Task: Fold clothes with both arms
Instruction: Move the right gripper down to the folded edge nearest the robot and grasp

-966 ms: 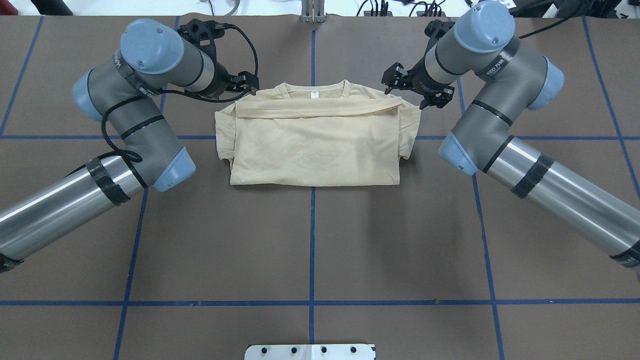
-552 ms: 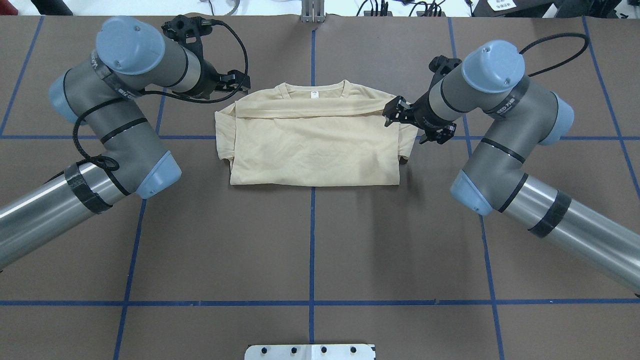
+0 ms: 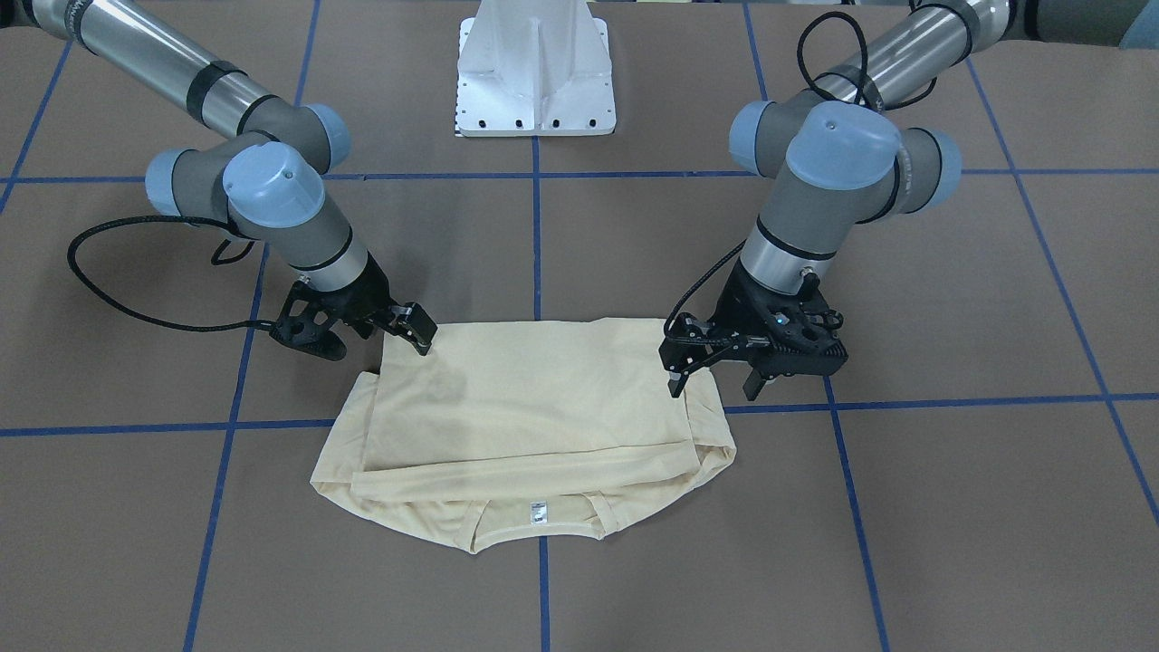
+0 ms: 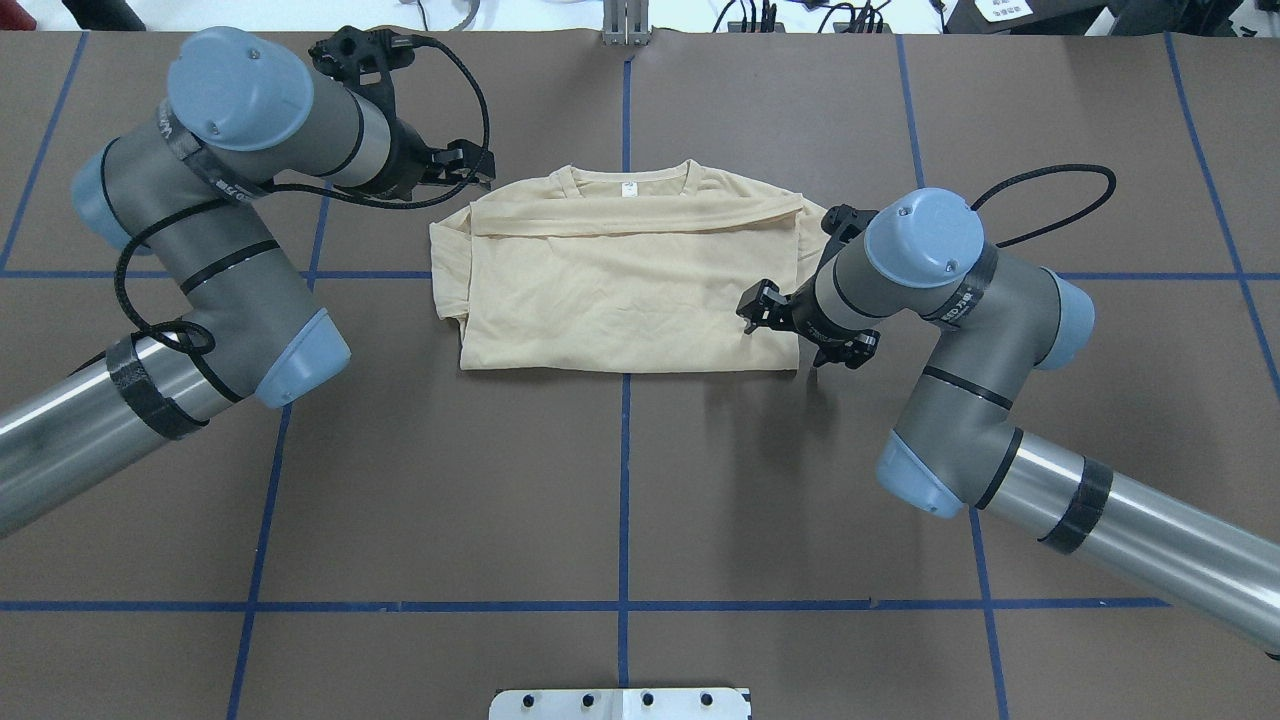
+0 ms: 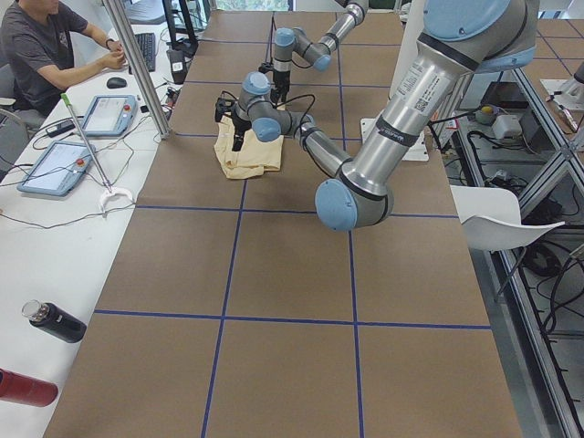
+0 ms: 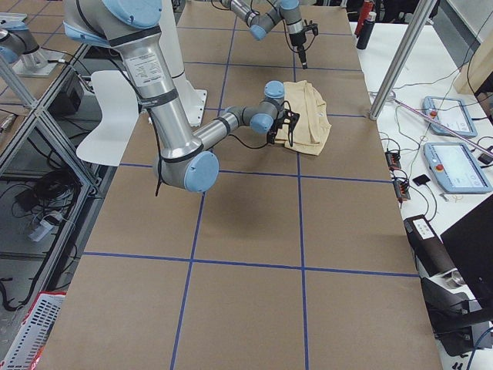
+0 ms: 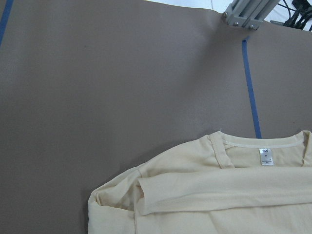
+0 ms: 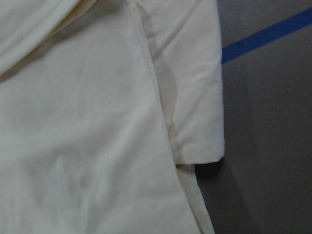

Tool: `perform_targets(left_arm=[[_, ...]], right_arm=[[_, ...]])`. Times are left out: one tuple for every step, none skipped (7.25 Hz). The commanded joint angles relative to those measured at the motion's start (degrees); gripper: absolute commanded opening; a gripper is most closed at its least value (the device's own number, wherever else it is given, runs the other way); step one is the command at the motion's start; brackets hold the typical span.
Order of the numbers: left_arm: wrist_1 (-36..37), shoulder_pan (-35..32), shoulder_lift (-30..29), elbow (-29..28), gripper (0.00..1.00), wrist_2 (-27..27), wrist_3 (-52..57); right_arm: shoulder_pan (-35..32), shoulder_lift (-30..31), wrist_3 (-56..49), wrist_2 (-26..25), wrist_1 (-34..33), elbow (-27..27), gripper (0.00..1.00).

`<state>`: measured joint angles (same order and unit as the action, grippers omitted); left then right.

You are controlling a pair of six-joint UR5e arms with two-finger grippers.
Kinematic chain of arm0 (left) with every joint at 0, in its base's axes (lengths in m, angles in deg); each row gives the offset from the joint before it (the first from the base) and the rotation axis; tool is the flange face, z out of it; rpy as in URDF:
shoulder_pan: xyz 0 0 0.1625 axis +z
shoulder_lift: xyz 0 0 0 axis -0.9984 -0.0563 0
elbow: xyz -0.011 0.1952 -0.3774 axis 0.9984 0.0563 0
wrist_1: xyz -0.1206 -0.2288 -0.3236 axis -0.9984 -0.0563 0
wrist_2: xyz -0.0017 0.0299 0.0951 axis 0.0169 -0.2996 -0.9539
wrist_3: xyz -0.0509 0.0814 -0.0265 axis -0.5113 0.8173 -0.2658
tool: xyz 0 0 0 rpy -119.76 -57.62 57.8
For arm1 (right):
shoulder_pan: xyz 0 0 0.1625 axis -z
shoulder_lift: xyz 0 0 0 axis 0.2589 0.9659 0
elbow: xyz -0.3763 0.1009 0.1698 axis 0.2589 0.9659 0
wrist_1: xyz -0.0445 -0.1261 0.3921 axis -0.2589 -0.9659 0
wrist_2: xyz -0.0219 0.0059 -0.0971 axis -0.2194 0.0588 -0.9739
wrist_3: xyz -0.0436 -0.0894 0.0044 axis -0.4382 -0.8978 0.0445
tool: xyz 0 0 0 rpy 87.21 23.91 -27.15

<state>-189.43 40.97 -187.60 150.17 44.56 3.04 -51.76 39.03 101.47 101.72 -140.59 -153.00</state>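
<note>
You have the pale cream-yellow short-sleeve T-shirt [image 4: 620,290] lying folded into a flat rectangle on the brown table with blue tape lines [image 4: 450,480], its collar and small white neck label [image 4: 627,188] at the far edge. Your black two-finger right gripper [image 4: 790,335] is down at the shirt's near right corner, fingers apart and clamping nothing. The black left gripper [image 3: 712,389] hangs raised just off the far left shoulder, fingers likewise spread.

My right hand [image 4: 800,335] has swung from beside the collar end of the T-shirt [image 4: 620,290] back to its near right corner, above the hem. My left hand [image 4: 475,168] has edged slightly outward from the shoulder.
</note>
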Motion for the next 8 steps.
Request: perform_targets(left_arm=[[0.0,0.0,0.1,0.0,1.0,0.0,0.0],[0.0,0.0,0.1,0.0,1.0,0.0,0.0],[-0.1,0.0,0.1,-0.1,1.0,0.0,0.0],[-0.1,0.0,0.1,-0.1,1.0,0.0,0.0],[-0.1,0.0,0.1,-0.1,1.0,-0.1,0.0],[0.0,0.0,0.3,-0.1,1.0,-0.1,0.0],[-0.1,0.0,0.3,-0.2,1.0,-0.2,0.0],[0.0,0.0,0.3,-0.1,1.0,-0.2,0.0]], right_arm=[[0.2,-0.4,0.0,-0.3,-1.3,-0.1,0.54],[0.3,-0.2,0.1,-0.6,-1.3,-0.2,0.39],[0.4,-0.1,0.1,-0.7,-1.3,-0.2,0.32],[0.4,-0.1,0.1,-0.9,-1.2,-0.3,0.12],[0.4,-0.4,0.1,-0.9,-1.2,-0.3,0.0],[0.4,-0.3,-0.1,-0.3,-1.2,-0.3,0.0],[0.4,-0.2,-0.6,0.1,-1.2,-0.5,0.0],[1.0,0.3,-0.6,0.0,-1.3,-2.0,0.0]])
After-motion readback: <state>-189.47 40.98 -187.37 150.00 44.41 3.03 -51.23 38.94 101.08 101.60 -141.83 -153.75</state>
